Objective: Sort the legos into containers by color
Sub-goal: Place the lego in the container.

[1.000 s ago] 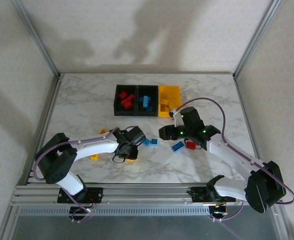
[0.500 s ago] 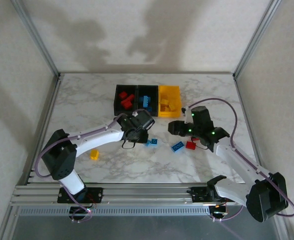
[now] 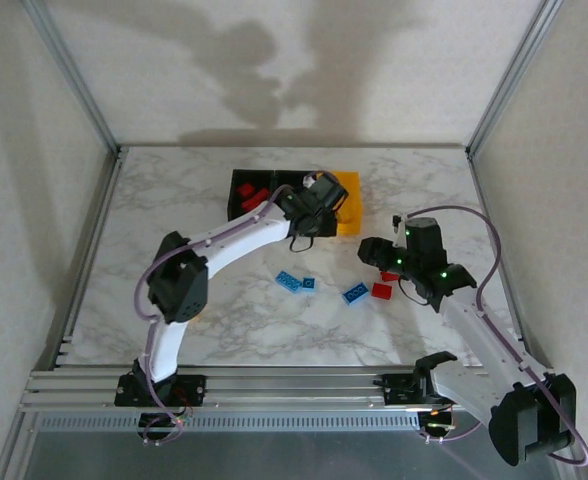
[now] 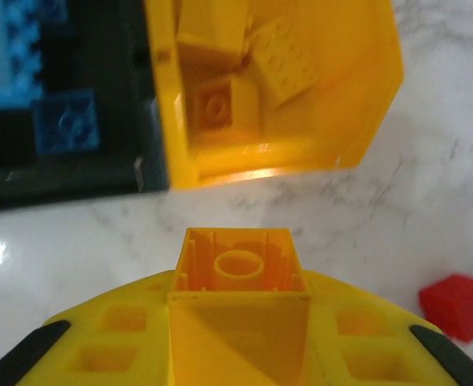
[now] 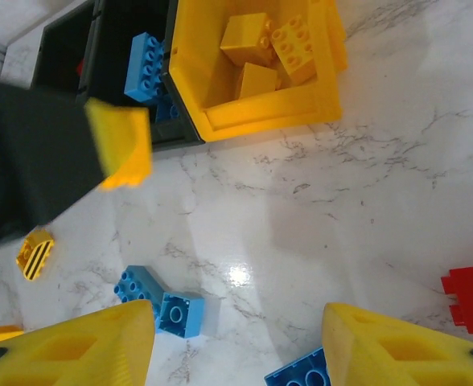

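Observation:
My left gripper point(image 3: 318, 206) is shut on a small yellow lego point(image 4: 238, 277), held just in front of the yellow container point(image 4: 365, 121), which has several yellow legos point(image 4: 220, 104) in it. The middle black container point(image 4: 100, 173) holds blue legos point(image 4: 66, 121), and the left black container point(image 3: 236, 205) holds red ones point(image 3: 254, 194). My right gripper point(image 5: 236, 354) is open over bare marble with nothing between its fingers point(image 5: 397, 350). Loose legos lie near it: two light blue point(image 5: 160, 299), one darker blue point(image 5: 301, 374) and two red ones point(image 5: 471, 299).
The left arm point(image 3: 229, 240) stretches diagonally across the table to the containers. Its black gripper with the yellow brick point(image 5: 120, 145) hangs at the upper left of the right wrist view. Two more yellow pieces point(image 5: 34, 254) lie at that view's left. A metal frame post point(image 3: 74, 75) edges the table.
The left arm has swung from the table's left-middle up to the yellow container, carrying the yellow lego. The right gripper has drifted right.

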Robot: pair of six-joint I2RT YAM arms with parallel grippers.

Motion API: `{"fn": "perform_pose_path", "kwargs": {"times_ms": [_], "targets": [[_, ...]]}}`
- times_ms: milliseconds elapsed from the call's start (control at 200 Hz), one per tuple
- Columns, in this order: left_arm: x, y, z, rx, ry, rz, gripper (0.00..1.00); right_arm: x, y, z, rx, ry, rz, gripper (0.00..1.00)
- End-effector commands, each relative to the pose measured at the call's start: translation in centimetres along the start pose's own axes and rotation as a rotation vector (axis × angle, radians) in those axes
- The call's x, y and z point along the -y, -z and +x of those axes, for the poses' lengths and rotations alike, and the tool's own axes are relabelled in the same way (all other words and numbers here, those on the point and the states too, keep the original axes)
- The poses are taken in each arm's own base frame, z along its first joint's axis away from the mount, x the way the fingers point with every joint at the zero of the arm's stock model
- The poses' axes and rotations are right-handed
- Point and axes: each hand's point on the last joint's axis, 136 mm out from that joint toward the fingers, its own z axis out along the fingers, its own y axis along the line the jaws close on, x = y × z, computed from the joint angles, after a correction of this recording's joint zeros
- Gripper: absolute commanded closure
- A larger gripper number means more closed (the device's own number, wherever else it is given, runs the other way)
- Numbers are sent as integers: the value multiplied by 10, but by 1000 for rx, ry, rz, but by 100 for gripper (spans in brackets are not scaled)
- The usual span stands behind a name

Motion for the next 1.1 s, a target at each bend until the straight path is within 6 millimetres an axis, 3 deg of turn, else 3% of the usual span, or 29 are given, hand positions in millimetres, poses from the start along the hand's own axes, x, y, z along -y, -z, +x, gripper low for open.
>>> {"fn": "perform_pose_path", "kwargs": {"times_ms": [0, 235, 456, 621, 851, 1097], "targets": [[5, -16, -23, 40, -15, -34, 81, 9, 2, 7, -7, -31, 29, 43], [10, -67, -51, 79, 10, -63, 78, 12, 4, 9, -7, -38, 35, 43], [16, -80, -68, 116, 71, 24, 63, 16, 7, 7, -3, -27, 55, 43], [30, -61, -79, 140, 70, 80, 47, 17, 5, 7, -4, -31, 57, 43], [49, -20, -86, 166, 61, 159, 45, 17, 3, 5, -4, -40, 58, 43], [56, 31, -67, 164, 20, 232, 44, 32, 2, 2, -22, -75, 165, 41]]}}
